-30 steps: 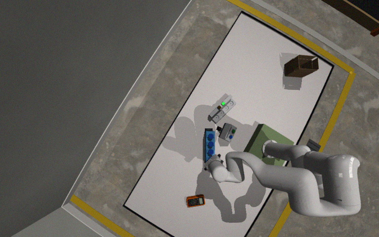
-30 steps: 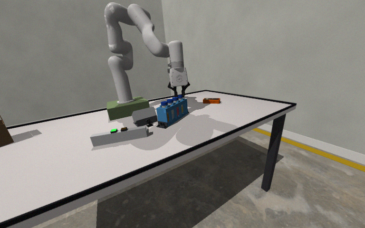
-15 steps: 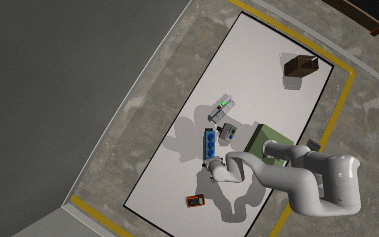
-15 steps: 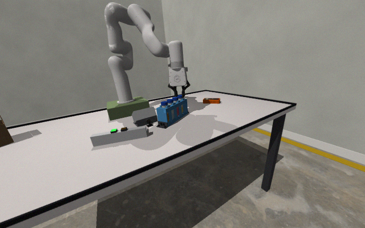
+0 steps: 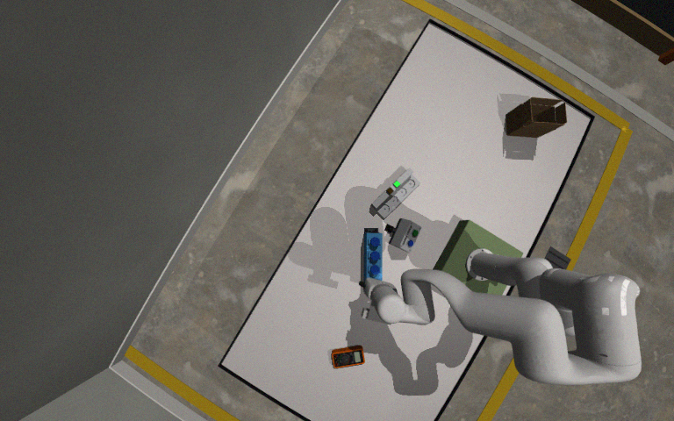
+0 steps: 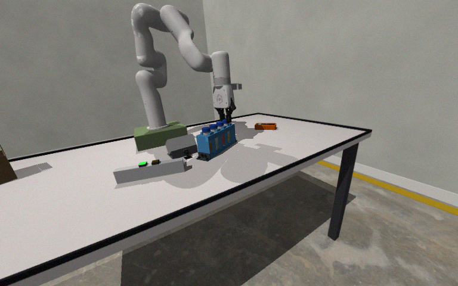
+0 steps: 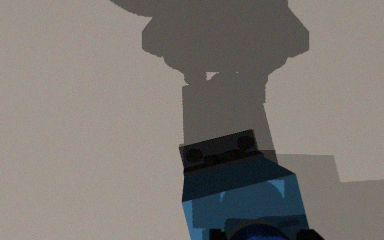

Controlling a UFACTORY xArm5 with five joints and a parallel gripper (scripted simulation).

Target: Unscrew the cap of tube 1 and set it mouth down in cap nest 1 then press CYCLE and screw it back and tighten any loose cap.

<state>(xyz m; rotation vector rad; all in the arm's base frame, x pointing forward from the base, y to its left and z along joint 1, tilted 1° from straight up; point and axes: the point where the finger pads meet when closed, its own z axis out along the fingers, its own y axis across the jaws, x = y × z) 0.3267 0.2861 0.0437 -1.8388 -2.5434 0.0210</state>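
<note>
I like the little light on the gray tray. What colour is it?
Bright green: the lit lamp shows best in the top view.

top view looks straight down from far above the decapping station (image 5: 371, 256); exterior faces it obliquely across the table; wrist hangs close overhead.
</note>
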